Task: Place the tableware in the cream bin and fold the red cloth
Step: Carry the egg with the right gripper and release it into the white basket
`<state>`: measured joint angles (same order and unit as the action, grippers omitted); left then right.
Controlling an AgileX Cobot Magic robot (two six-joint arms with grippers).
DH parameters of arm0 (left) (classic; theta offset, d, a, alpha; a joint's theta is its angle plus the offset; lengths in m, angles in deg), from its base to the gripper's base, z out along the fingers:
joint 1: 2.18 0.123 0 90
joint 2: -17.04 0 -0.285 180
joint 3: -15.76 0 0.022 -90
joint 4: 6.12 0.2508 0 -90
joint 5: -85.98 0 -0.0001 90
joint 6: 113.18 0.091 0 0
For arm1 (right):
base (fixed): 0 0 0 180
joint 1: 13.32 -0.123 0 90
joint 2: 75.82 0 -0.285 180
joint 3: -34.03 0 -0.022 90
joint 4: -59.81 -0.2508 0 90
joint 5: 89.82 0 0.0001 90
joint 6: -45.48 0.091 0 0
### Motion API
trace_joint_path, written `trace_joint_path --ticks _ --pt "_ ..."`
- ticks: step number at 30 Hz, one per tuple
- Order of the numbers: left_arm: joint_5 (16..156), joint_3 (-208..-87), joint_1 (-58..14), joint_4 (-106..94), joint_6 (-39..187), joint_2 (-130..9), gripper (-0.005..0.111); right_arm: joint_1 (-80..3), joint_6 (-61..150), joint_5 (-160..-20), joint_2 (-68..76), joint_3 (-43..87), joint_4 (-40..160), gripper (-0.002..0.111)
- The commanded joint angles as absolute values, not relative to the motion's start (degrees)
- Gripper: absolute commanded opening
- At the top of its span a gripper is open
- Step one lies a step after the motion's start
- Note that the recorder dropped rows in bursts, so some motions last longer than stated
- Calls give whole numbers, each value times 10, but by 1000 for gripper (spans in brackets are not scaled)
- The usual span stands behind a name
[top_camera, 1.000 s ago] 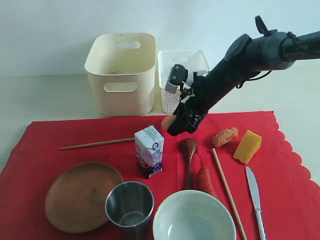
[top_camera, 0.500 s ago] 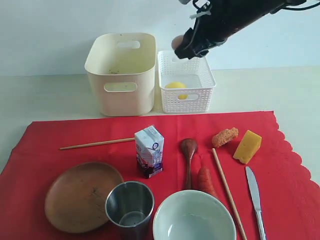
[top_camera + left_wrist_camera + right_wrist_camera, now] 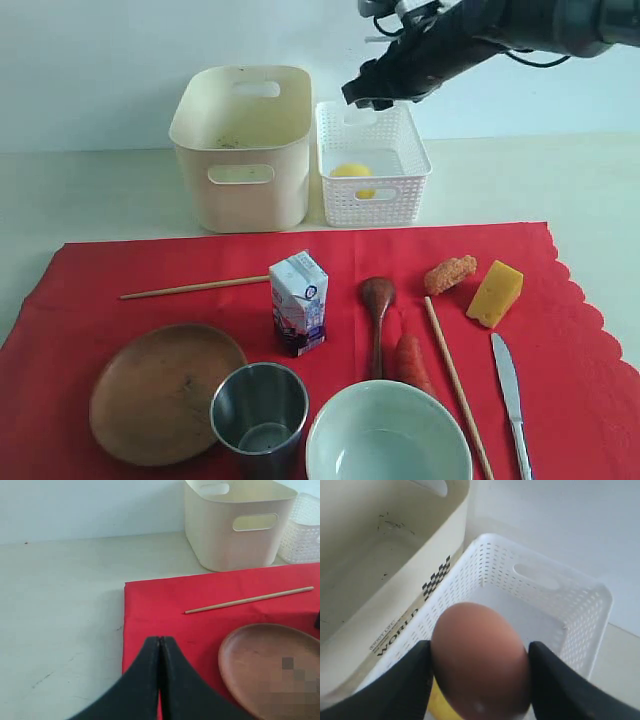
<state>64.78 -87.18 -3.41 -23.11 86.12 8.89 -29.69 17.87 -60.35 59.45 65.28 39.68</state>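
Note:
On the red cloth (image 3: 580, 350) lie the brown wooden plate (image 3: 165, 390), steel cup (image 3: 260, 410), pale bowl (image 3: 388, 440), dark spoon (image 3: 377, 310), two chopsticks (image 3: 195, 287) (image 3: 455, 385) and the knife (image 3: 510, 385). The cream bin (image 3: 243, 145) stands behind the cloth. My right gripper (image 3: 479, 655) is shut on a brown egg (image 3: 480, 680), high over the lattice basket beside the bin. My left gripper (image 3: 160, 641) is shut and empty, high over the cloth's edge (image 3: 165, 610) near the plate (image 3: 270, 670); the exterior view does not show it.
The white lattice basket (image 3: 372, 165) holds a lemon (image 3: 352, 172). A milk carton (image 3: 299, 302), a cheese wedge (image 3: 495, 292), a fried piece (image 3: 449, 273) and an orange-red food piece (image 3: 410, 360) also sit on the cloth. Bare table lies left of the cloth (image 3: 60, 620).
My right arm has lifted the egg from the cloth, carried it back over the lattice basket, then dipped a little. The left gripper's movement cannot be judged.

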Motion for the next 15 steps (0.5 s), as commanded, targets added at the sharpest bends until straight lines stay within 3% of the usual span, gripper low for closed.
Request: trace_joint_path --ticks 1,6,15 --pt "651 -870 -32 -233 860 92 0 -295 240 -541 673 750 429 0" --pt "651 -870 -32 -233 860 92 0 -295 265 -466 753 846 450 0" --pt "651 -870 -32 -233 860 92 0 -295 266 -462 779 859 449 4"
